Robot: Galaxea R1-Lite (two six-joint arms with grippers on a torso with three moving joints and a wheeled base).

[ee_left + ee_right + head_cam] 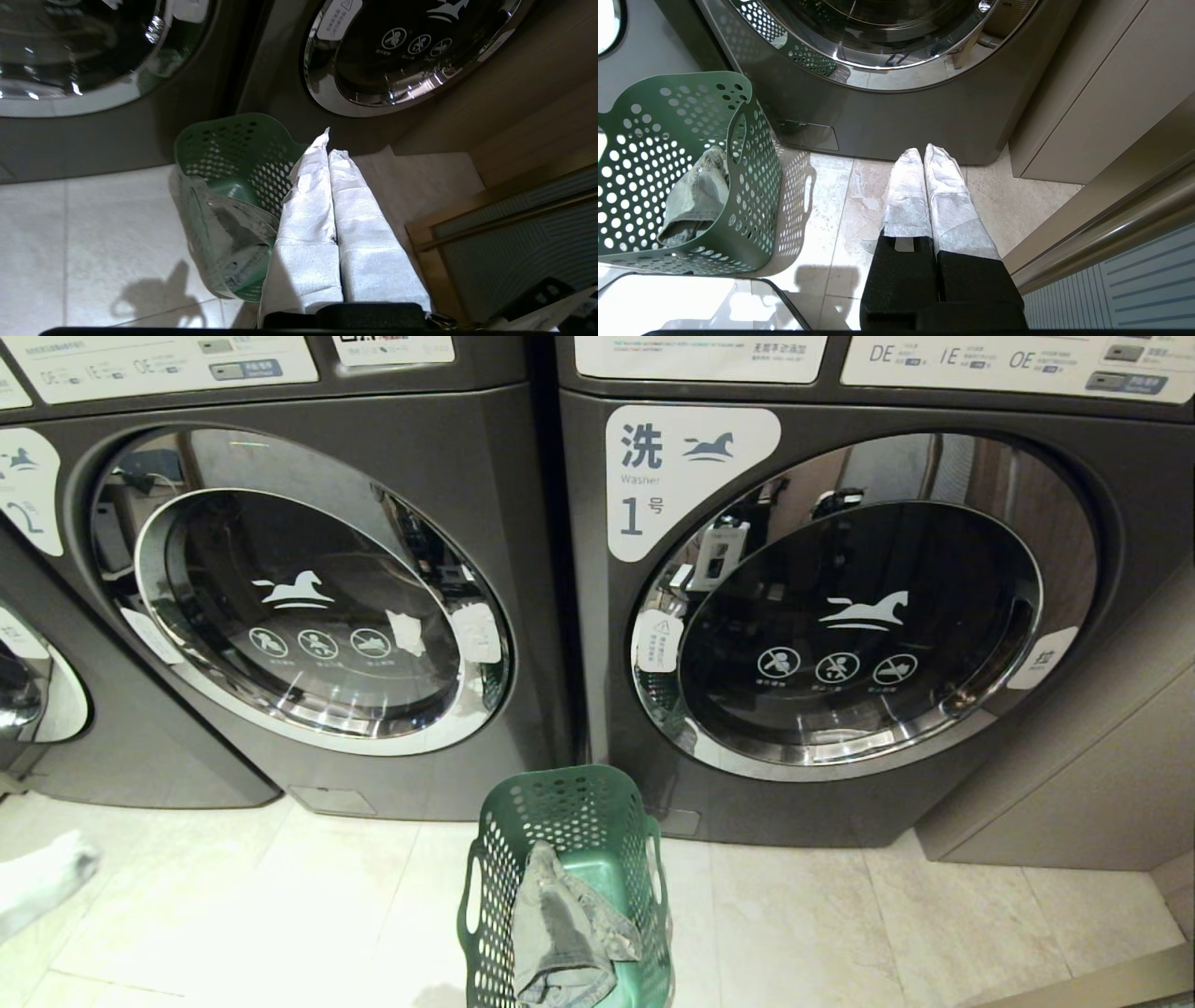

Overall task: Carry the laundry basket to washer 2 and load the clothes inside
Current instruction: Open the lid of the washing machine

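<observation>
The dark green perforated laundry basket (pixel 569 803) stands on the tiled floor, in front of the gap between two washers. The grey-green clothes (pixel 569 924) lie crumpled inside it. Washer 2 (pixel 299 588), with its round chrome-rimmed door closed, is behind and left of the basket. My left gripper (pixel 329 144) is shut and empty, hovering beside the basket (pixel 224 149) and the clothes (pixel 233 233); it shows as a white blur (pixel 47 877) at the left edge of the head view. My right gripper (pixel 923 151) is shut and empty above the floor, to the right of the basket (pixel 654 140).
Washer 1 (pixel 840 616) stands closed behind and right of the basket. A beige cabinet (pixel 1074 775) flanks it on the right. Part of another washer door (pixel 28 681) shows at the far left. Pale floor tiles (pixel 280 896) spread left of the basket.
</observation>
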